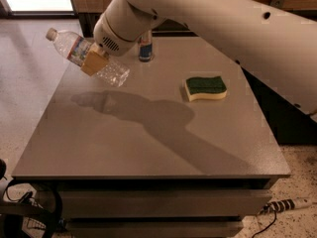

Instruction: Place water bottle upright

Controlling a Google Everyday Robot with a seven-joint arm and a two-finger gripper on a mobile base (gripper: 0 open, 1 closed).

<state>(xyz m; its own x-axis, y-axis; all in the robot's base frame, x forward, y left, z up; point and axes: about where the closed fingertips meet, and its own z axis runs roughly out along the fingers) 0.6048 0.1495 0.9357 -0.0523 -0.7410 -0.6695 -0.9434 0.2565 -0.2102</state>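
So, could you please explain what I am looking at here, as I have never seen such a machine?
The big cream-coloured shape is a robot's arm, reaching in from the upper right. There is only one picture, taken by a camera looking down on a grey table. At the arm's end is the gripper, a two-fingered clamp, shut on a clear water bottle. The bottle is tilted, white cap up and to the left, over the table's far left part. On the table are a green and yellow sponge and, partly behind the arm, a drink can.
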